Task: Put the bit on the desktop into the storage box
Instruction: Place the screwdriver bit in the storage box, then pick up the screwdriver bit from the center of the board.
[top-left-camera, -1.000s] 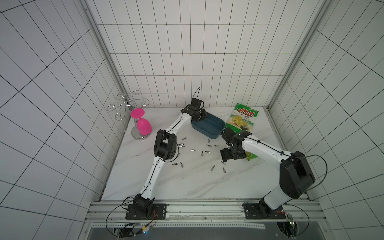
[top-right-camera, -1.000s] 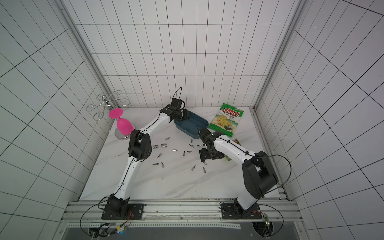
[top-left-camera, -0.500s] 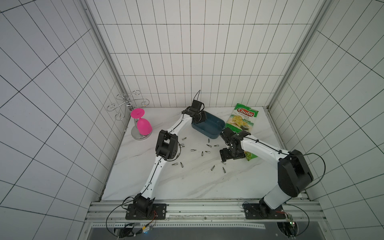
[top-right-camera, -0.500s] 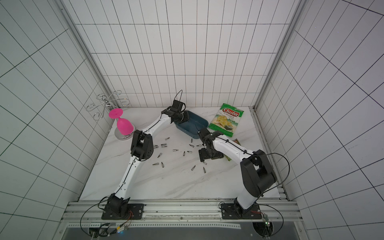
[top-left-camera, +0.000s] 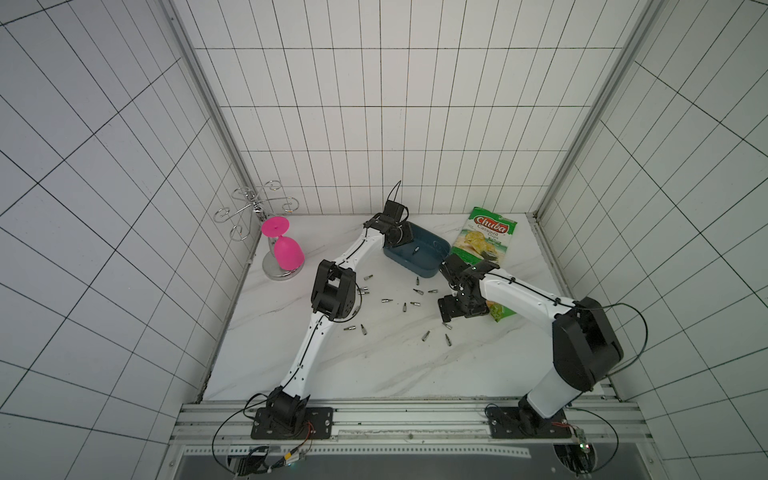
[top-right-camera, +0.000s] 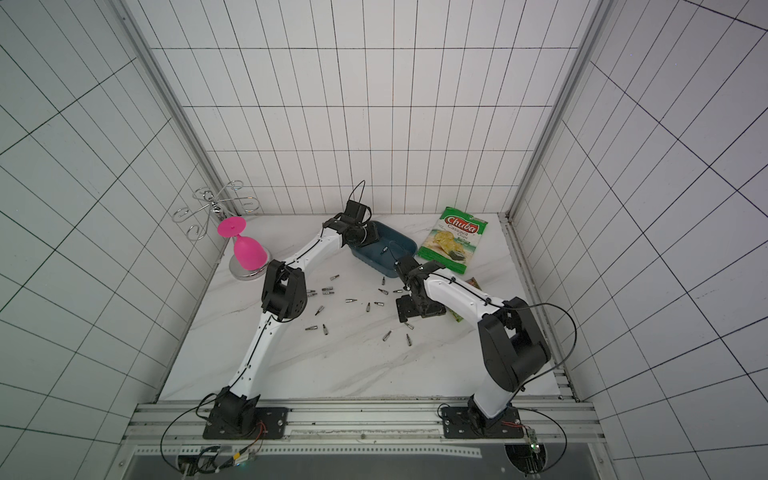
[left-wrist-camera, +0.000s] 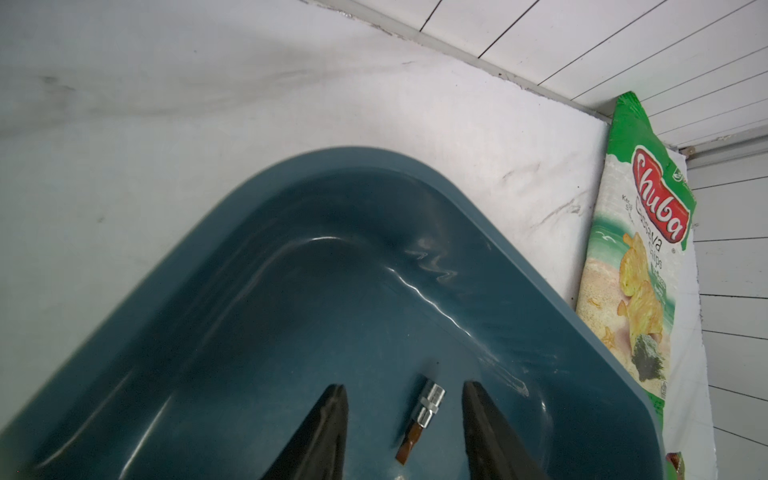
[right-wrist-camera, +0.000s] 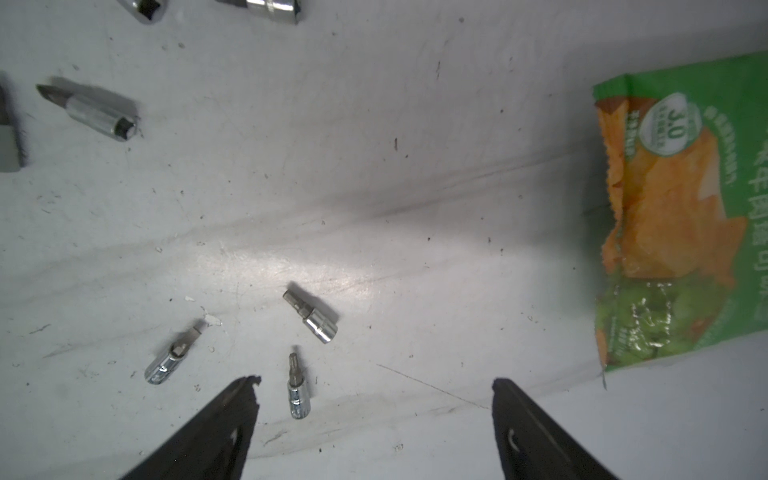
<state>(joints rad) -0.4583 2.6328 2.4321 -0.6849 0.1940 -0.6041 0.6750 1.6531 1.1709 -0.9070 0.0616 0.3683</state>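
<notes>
looking nearest you, loose bits (top-left-camera: 387, 300) lie scattered on the desktop (right-wrist-camera: 374, 208). your right gripper (right-wrist-camera: 376, 380) hangs spread wide over one, with a green snack bag (right-wrist-camera: 673, 228) beside. farther back, your left gripper (left-wrist-camera: 403, 385), jaws apart, grips nothing inside the storage box (left-wrist-camera: 291, 291), where a single bit (left-wrist-camera: 430, 405) lies.

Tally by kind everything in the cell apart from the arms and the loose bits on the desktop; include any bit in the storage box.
green snack bags: 2
storage box: 1
bit lying in it: 1
pink glass: 1
wire rack: 1
Total: 6
</notes>
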